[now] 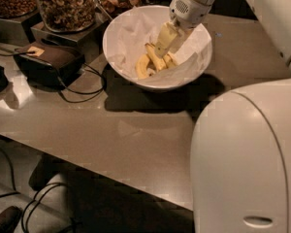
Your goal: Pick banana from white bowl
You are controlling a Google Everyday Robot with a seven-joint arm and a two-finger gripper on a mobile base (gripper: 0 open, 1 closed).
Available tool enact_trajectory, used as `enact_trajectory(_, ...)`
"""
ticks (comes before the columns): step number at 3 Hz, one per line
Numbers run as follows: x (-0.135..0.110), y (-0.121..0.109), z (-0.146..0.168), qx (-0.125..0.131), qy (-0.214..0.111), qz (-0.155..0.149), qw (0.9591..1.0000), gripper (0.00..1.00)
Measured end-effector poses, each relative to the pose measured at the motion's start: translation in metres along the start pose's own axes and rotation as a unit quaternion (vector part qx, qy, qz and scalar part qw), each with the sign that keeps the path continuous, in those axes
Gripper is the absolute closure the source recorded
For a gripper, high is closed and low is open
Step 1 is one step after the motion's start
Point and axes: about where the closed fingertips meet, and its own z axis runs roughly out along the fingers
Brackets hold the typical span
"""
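Gripper (161, 46) low in white bowl (174, 83) — at banana (151, 58)

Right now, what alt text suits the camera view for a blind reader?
A robot arm's gripper is inside a paper-lined white bowl, at the yellow bananas there. The bowl sits on a table beside glass jars of nuts.
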Motion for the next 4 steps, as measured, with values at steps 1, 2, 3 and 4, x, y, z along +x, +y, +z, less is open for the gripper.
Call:
enact_trajectory(1,0.001,0.0,0.0,-0.001,0.0,0.004,1.0,0.52)
enact_trajectory(2,0.013,0.002,-0.003,-0.003,0.007,0.009,0.9999,0.52)
enact_trajectory(3,0.022,0.003,-0.002,-0.007,0.015,0.015,0.9998,0.55)
enact_trajectory(4,0.03,0.009,-0.009,-0.015,0.021,0.017,0.9995,0.56)
